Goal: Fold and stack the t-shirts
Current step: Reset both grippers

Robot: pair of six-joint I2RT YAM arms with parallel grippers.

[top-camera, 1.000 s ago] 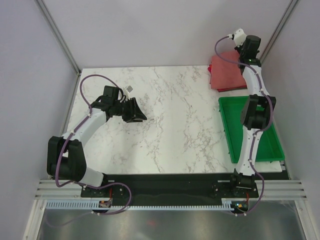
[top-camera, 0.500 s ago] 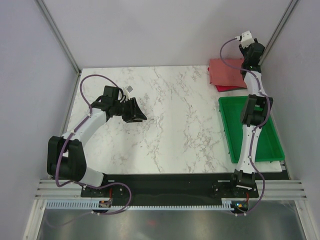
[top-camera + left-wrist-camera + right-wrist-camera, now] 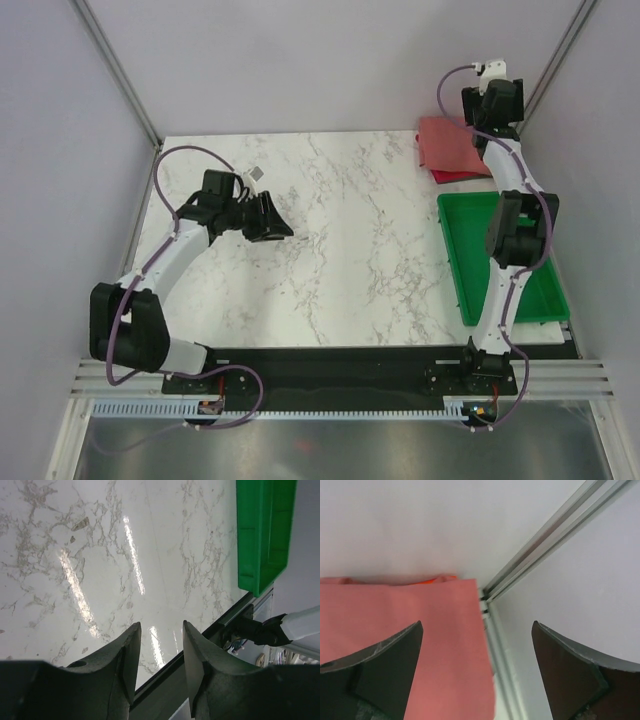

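The folded t-shirts lie stacked in the table's back right corner. A dusty rose t-shirt (image 3: pixel 452 145) (image 3: pixel 420 645) is on top, a dark maroon edge (image 3: pixel 455 178) shows below it, and a bright orange sliver (image 3: pixel 440 579) peeks out at the far side. My right gripper (image 3: pixel 482 112) (image 3: pixel 477 630) hovers above the stack's far right corner, open wide and holding nothing. My left gripper (image 3: pixel 276 228) (image 3: pixel 161 630) hangs over the bare marble at the left, its fingers (image 3: pixel 127 650) apart with nothing between them.
A green plastic tray (image 3: pixel 500 262) (image 3: pixel 260 535) sits along the right edge, in front of the stack. The enclosure's walls and a metal corner post (image 3: pixel 545 535) stand close behind the right gripper. The marble table (image 3: pixel 350 250) spreads between the arms.
My right gripper has opened, let go of the rose t-shirt on the stack, and shifted only a little. The left arm has barely shifted.
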